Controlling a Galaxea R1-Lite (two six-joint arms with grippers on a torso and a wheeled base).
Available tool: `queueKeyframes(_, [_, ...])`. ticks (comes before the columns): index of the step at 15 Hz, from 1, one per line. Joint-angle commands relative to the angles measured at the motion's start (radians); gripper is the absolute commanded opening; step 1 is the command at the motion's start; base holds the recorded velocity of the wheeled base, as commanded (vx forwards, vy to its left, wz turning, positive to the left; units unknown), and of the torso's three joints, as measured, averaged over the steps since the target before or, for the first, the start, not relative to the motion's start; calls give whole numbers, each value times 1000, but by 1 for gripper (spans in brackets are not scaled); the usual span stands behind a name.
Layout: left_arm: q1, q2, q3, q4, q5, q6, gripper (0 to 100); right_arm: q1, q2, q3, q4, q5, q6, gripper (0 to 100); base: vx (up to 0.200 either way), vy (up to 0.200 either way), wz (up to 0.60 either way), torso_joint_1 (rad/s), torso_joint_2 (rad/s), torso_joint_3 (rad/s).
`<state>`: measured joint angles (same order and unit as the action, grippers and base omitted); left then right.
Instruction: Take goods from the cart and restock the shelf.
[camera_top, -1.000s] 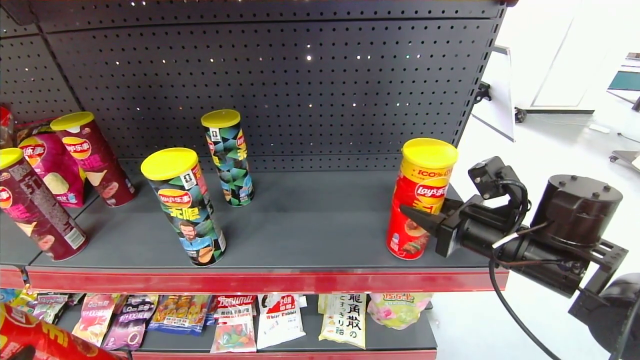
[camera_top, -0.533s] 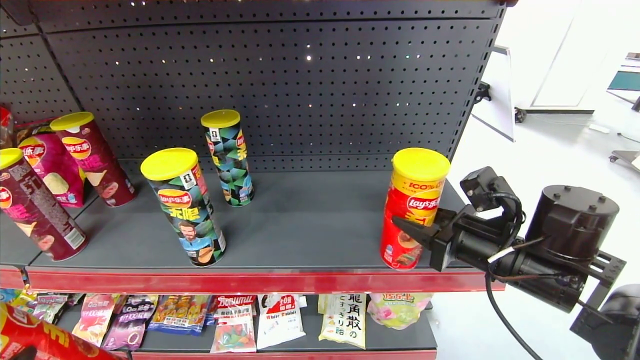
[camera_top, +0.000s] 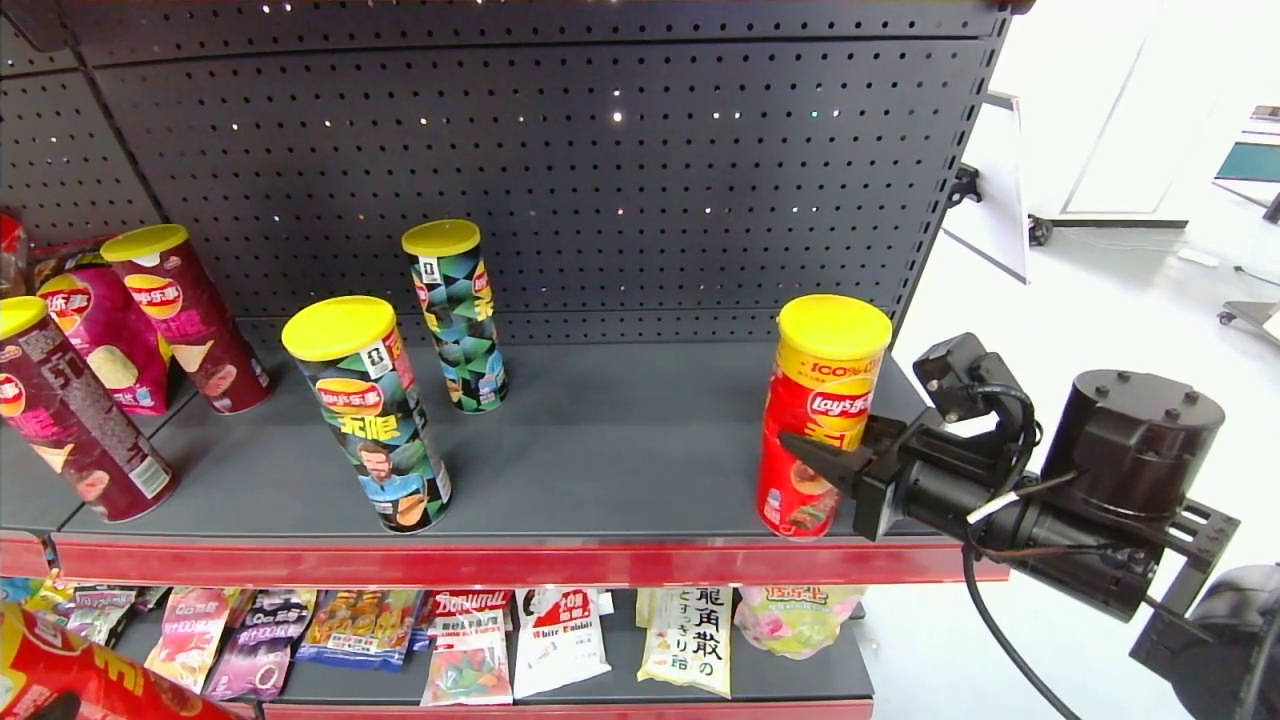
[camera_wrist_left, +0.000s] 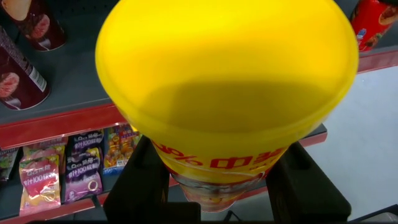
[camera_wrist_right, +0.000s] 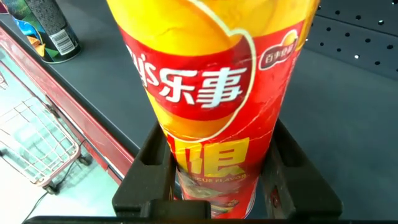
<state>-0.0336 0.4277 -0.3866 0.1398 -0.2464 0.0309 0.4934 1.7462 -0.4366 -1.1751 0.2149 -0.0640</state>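
The right tool (camera_top: 812, 452), clamped on the upright red can (camera_top: 825, 400) from its right, has it at the shelf's (camera_top: 620, 450) front edge, lower right of frame; the left tool (camera_wrist_left: 221, 186) grips a second can (camera_wrist_left: 227, 74).

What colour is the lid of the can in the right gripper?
Yellow. The lid of this red can shows best in the head view.

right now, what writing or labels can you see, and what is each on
red can in right gripper: round logo, large characters; clear, brand print not quoted
yellow-lidded can in left gripper: red characters below the rim, cut off
patterned cans: logo, small number tag
maroon cans: logo, barcode; digits too small
snack bags on lower shelf: names in big letters, fine print blurred
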Motion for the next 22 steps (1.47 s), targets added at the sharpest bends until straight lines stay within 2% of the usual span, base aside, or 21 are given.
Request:
queueKeyframes(1, [0,-4,2,1,4,0,0,1,7,4,3,0,-2,0,0,0,0,0,0,0])
queueKeyframes(9, [0,10,0,1,7,0,0,2,6,16,3,0,0,0,0,0,0,0,0,0])
queueKeyframes(10, [0,10,0,1,7,0,0,4,7,15,3,0,0,100,0,0,0,0,0,0])
queueKeyframes(17, [0,11,-2,1,6,0,0,7,-22,25,3,-2,1,100,0,0,0,0,0,0])
queueKeyframes(22, [0,14,-2,0,2,0,0,-3,-137,133,3,-3,0,100,0,0,0,0,0,0])
